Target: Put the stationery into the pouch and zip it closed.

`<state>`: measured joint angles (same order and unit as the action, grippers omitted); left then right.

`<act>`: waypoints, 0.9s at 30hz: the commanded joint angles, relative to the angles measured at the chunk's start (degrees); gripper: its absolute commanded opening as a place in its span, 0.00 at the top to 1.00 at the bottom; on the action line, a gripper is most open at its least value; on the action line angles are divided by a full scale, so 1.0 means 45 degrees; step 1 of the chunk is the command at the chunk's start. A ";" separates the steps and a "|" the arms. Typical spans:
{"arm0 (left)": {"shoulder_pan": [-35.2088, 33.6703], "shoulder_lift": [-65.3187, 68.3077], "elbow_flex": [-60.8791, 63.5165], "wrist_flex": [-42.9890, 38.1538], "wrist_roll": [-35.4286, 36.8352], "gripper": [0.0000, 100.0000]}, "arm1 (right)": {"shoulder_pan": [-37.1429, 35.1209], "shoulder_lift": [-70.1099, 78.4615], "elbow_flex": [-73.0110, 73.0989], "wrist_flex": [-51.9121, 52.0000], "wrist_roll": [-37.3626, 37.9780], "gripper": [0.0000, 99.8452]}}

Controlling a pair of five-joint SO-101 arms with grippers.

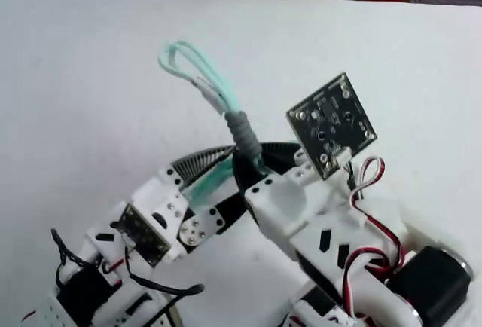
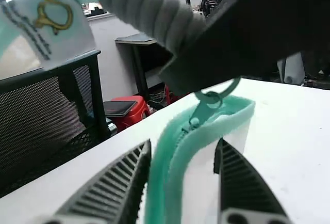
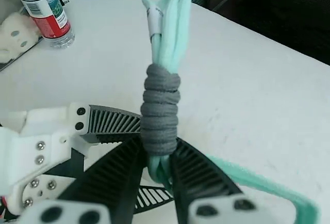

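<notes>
Firmly clamped, the right end effector [image 3: 157, 158] grips the grey-wrapped cord [image 3: 161, 105] at the pouch's [image 2: 170, 167] zipper. The left end effector's [image 2: 183, 146] fingers stand apart, astride the pouch's mint edge, above the white table [image 1: 90, 78].

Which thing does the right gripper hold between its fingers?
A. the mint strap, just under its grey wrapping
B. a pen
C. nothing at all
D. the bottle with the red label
A: in the right wrist view the right gripper is shut on the mint strap, just under the grey wrapping.
</notes>
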<state>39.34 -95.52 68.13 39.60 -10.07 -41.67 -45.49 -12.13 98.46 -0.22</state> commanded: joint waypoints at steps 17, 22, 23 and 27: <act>-0.0127 0.0068 0.0703 0.0293 -0.1348 0.98 | 0.1455 -0.0127 0.0078 -0.0987 0.0352 0.98; -0.0127 0.0068 0.0703 0.0508 -0.1348 0.98 | 0.2549 -0.0147 0.1211 -0.1690 0.1114 0.98; -0.0127 0.0068 0.0703 0.0508 -0.1348 0.98 | 0.2706 -0.0147 0.1661 -0.1983 0.1133 0.98; -0.0127 0.0068 0.0703 0.0508 -0.1348 0.98 | 0.3468 -0.0264 0.3399 -0.3214 0.1133 0.98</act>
<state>39.43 -95.60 71.56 41.19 -15.60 -29.36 -45.85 0.00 87.56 4.18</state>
